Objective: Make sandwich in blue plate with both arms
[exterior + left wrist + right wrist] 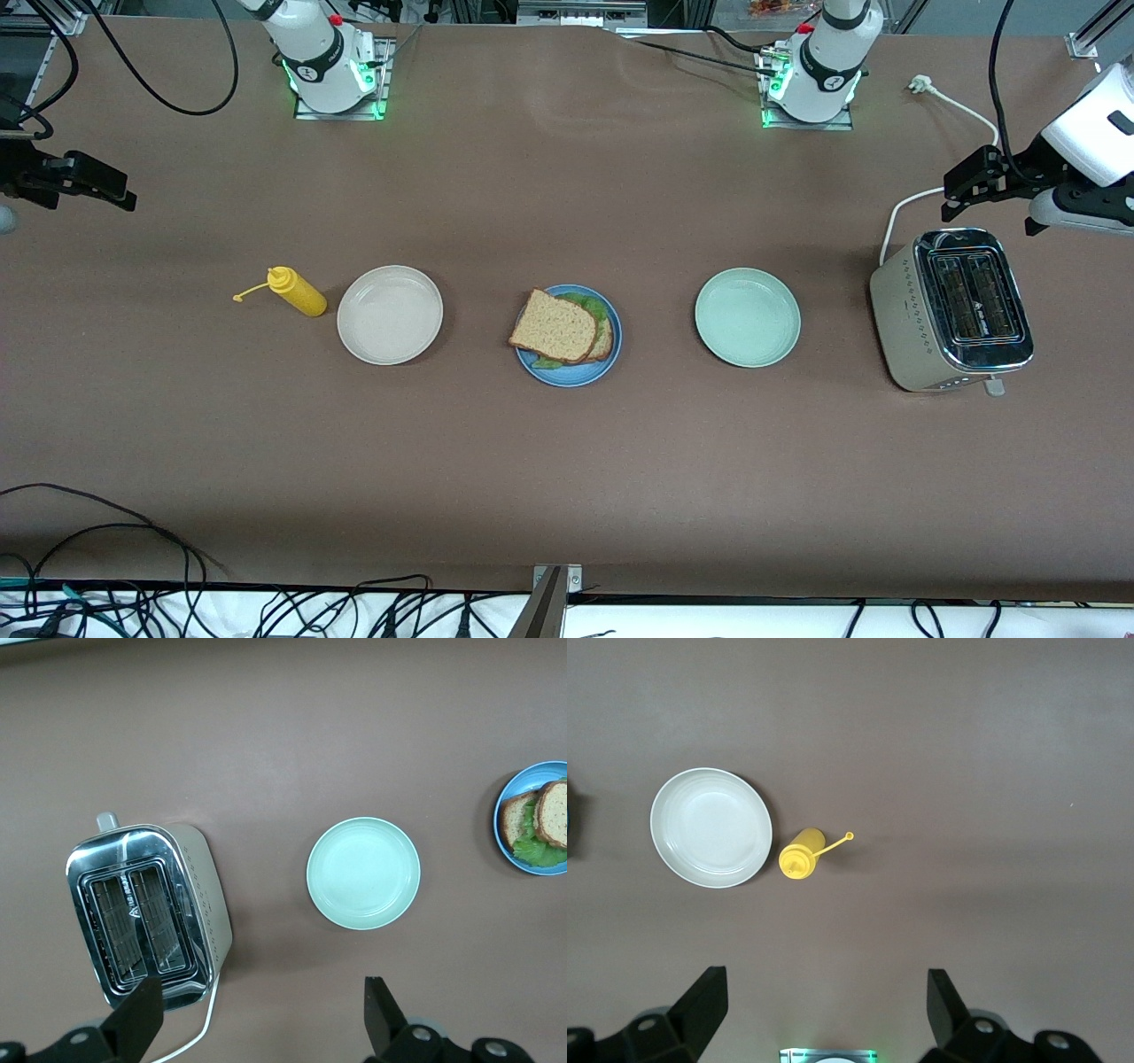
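- The sandwich [558, 326] lies flat on the blue plate [571, 375] at mid-table, between a cream plate [390, 315] and a mint plate [747, 317].
- Its top slice sits askew, long axis slanting, domed crust toward the left arm's end; lettuce [592, 305] peeks out.
- The left gripper [257, 1014] waits spread and empty above a toaster [952, 310].
- The right gripper [824, 1005] waits spread and empty, over bare table near a yellow bottle [299, 291].
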Controlling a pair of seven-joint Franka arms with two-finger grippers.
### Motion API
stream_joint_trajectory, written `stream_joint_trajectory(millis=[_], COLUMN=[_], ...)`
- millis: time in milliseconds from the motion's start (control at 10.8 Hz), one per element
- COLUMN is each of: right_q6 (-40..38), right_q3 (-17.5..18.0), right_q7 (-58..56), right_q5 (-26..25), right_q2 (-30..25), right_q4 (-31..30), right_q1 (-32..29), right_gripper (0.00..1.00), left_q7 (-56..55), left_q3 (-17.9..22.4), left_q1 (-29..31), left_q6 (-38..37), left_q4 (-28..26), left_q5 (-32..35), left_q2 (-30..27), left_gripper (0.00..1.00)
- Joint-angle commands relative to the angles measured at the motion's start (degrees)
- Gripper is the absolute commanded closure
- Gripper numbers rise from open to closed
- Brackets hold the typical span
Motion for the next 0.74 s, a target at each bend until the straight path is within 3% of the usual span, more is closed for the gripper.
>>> stream_joint_trajectory(millis=[0, 650], right_q6=[-0.22, -0.13], right_q3=[-0.09, -0.09], right_q7=[0.72, 0.81], right_q5=[-0.05, -0.05], right_q2=[0.43, 0.52], right_q4=[1.29, 1.38], right_q1=[0.29, 0.29], right_gripper=[0.0, 0.0], left_q7=[1.56, 1.56], left_q3=[0.39, 0.22], left_q1=[1.29, 1.21], left_q6=[0.29, -0.06], left_q4=[-2.19, -1.4], left_q5=[-1.85, -0.27], left_q2=[-1.96, -1.34], left_gripper=[0.0, 0.0])
